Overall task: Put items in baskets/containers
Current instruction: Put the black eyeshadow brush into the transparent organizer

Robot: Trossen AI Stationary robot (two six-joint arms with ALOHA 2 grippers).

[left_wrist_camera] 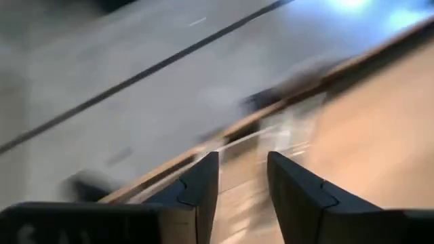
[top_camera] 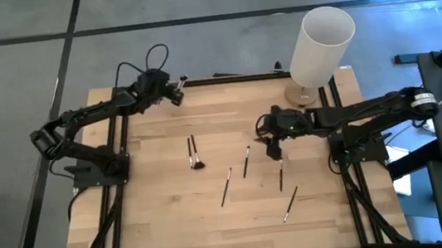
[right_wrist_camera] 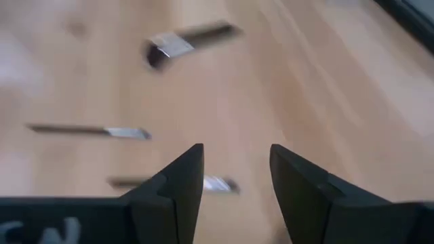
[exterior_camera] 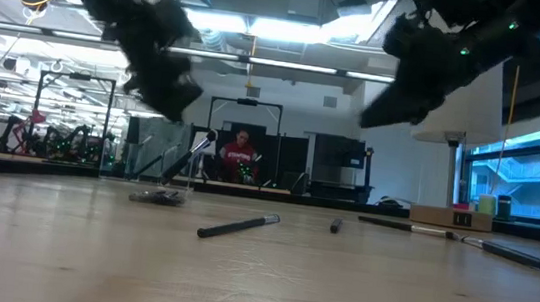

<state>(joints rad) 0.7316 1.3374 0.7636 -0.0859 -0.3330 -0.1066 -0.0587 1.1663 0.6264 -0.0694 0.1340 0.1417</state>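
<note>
Several thin makeup brushes lie flat on the wooden table, among them a pair [top_camera: 193,152], one at mid-table [top_camera: 246,161], one nearer [top_camera: 226,186] and two on the right [top_camera: 281,173] [top_camera: 290,204]. My left gripper [top_camera: 178,95] is open at the table's far edge. Its wrist view is blurred and shows a pale, see-through shape [left_wrist_camera: 285,129] ahead of the gripper [left_wrist_camera: 243,163]; I cannot tell if that is a container. My right gripper [top_camera: 270,141] hovers open over the table with brushes [right_wrist_camera: 129,132] ahead of it [right_wrist_camera: 236,156].
A tall white cylinder [top_camera: 321,46] stands on a round base at the far right of the table, just behind my right arm. A black frame edges the table [top_camera: 166,230]. Bare wood lies on the near left.
</note>
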